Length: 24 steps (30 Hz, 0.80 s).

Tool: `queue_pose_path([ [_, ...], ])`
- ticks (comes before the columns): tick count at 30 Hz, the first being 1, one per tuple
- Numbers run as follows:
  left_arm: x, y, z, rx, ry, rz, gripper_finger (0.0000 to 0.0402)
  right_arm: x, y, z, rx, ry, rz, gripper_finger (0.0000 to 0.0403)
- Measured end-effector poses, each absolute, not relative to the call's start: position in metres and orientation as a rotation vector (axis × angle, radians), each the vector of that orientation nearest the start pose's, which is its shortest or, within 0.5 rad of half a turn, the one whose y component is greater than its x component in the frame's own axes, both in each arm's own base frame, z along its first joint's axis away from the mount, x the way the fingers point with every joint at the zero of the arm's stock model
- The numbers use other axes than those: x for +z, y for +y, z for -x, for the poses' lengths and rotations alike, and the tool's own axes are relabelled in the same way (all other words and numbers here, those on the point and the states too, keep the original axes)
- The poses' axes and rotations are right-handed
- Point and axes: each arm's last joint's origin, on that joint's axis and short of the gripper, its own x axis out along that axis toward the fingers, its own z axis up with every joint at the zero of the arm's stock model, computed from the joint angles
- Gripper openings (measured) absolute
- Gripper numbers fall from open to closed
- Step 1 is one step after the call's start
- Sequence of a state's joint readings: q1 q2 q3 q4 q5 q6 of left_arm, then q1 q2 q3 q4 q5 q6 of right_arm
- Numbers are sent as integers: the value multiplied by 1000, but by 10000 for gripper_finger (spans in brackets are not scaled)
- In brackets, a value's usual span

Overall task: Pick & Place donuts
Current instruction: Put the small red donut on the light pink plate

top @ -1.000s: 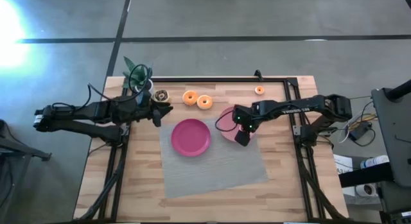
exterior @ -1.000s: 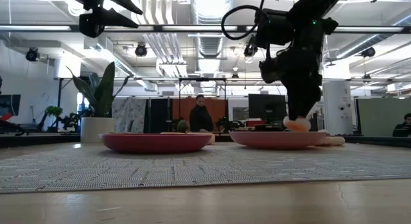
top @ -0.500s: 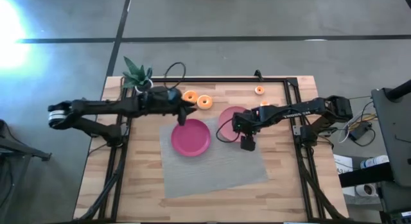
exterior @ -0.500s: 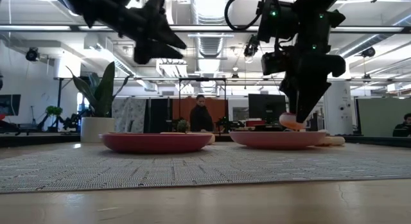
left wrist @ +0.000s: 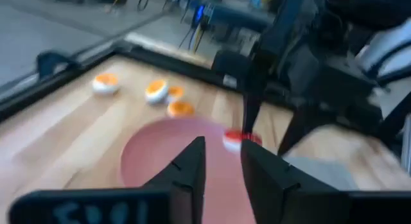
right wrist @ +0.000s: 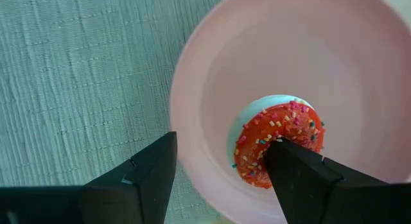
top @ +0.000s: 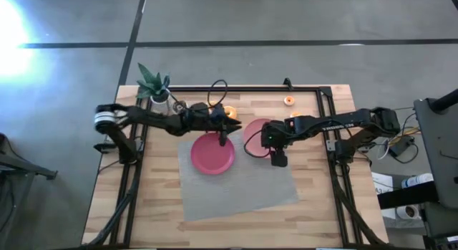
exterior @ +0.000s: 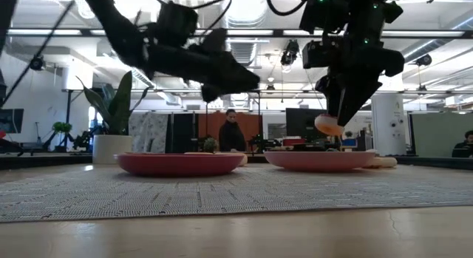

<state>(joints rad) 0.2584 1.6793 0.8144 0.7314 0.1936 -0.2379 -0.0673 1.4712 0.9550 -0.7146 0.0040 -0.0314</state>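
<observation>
My right gripper (right wrist: 221,147) hovers open over the pale pink plate (right wrist: 212,76), near its edge (top: 274,146). A red-iced sprinkled donut (right wrist: 279,144) with a whitish underside hangs at one of its fingers (exterior: 325,125). My left gripper (left wrist: 223,160) is open by a narrow gap and holds nothing. It is in the air over the far edge of the magenta plate (top: 212,153), reaching toward the pink plate (left wrist: 167,166). Orange-iced donuts (left wrist: 156,90) lie on the wood beyond the plates (top: 229,112). A tiny one (top: 288,101) sits by the far rail. My right gripper touches the red donut with one finger only (right wrist: 302,179); that finger's tip sits at the donut's hole (right wrist: 275,146), coming from above and pointing down. The other finger stands well apart from it. In the low view the donut is lifted clear of the pink plate (exterior: 318,160).
A grey mat (top: 236,185) lies under both plates. A small potted plant (top: 152,84) stands at the far left corner, with a brown donut (top: 178,106) beside it. A black rail frames the table's far edge. The two grippers are close together above the plates.
My left arm has swept from beside the plant toward the table's right, ending over the magenta plate's far edge. My right gripper has risen a little, and the red donut has come up off the pink plate with it.
</observation>
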Motion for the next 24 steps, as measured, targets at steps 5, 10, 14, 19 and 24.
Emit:
queue_pose_path([
  [5,195,89,-381,11,123,275,11,207,-18,-268,-32,1228,3,219],
  [10,186,89,-421,-34,167,290,2,205,-18,-268,-31,1240,2,219],
  [14,179,91,-437,-39,189,329,2,207,-18,-267,-32,1233,1,219],
  [19,171,89,-447,-97,202,350,2,207,-18,-265,-35,1230,7,219],
  [24,165,79,-460,-138,212,360,3,206,-18,-264,-38,1243,17,219],
])
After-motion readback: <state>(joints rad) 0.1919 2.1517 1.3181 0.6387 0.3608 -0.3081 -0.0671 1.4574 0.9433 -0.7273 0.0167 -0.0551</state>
